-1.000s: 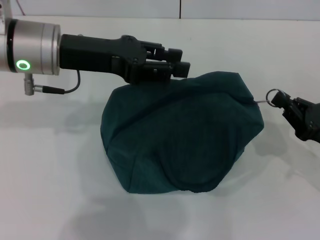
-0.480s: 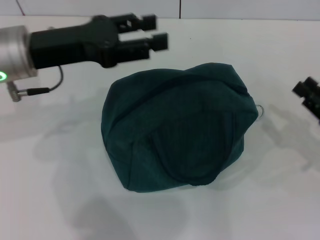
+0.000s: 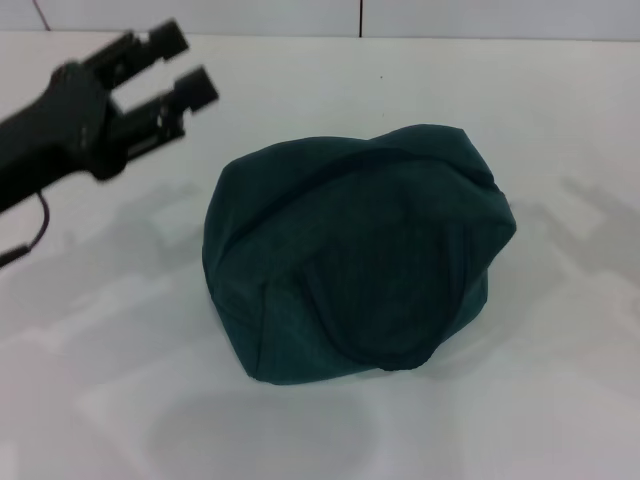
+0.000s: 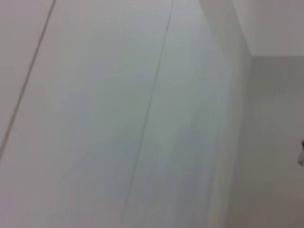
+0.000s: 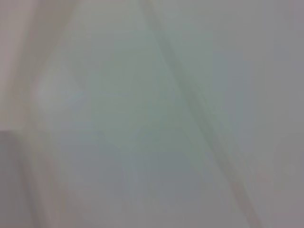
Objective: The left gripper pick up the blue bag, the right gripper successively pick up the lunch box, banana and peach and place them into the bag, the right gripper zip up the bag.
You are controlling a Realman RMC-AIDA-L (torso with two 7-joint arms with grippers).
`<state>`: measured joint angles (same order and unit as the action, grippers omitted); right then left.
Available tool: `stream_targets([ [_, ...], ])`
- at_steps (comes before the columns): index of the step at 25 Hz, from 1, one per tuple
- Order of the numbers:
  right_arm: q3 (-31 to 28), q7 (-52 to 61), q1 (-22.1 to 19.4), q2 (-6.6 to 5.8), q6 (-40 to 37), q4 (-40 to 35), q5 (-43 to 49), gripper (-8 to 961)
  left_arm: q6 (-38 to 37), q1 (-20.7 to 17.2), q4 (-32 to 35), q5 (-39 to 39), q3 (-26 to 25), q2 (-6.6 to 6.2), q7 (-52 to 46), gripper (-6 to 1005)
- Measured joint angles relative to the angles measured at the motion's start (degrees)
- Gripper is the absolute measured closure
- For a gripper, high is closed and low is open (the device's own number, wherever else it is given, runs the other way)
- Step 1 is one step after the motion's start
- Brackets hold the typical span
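Bag (image 3: 355,260) sits on table, well apart from empty, parted left claw (image 3: 185,68).

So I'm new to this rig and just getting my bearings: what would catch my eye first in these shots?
The bag, a dark teal lump of cloth, sits shut and bulging in the middle of the white table, with nothing touching it. At the upper left the left claw hangs open in the air, well clear of the bag. The right claw is out of sight.
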<state>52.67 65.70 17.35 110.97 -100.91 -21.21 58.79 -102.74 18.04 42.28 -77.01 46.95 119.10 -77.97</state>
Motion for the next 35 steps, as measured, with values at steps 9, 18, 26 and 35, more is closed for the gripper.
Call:
stream_targets([
  [9,0.77,18.64,7.92,-2.6,-8.4,-18.19,21.5,258,-6.16,-0.12,-0.27,-7.33,2.64,0.08,1.68,239],
  [18,0.77,18.7,10.34,2.88,-11.81,-28.3,32.61,79,-6.34,2.95,-1.04,-10.93,7.05,0.17,1.58,240],
  [26,0.86,18.95,10.37,2.94,-11.61,-27.83,33.02,79,-6.23,3.19,-1.44,-11.15,6.82,0.16,1.86,239],
  [35,0.86,19.03,10.2,3.0,-11.6,-27.7,33.11,79,-6.21,3.04,-1.65,-11.21,6.9,0.23,1.9,239],
])
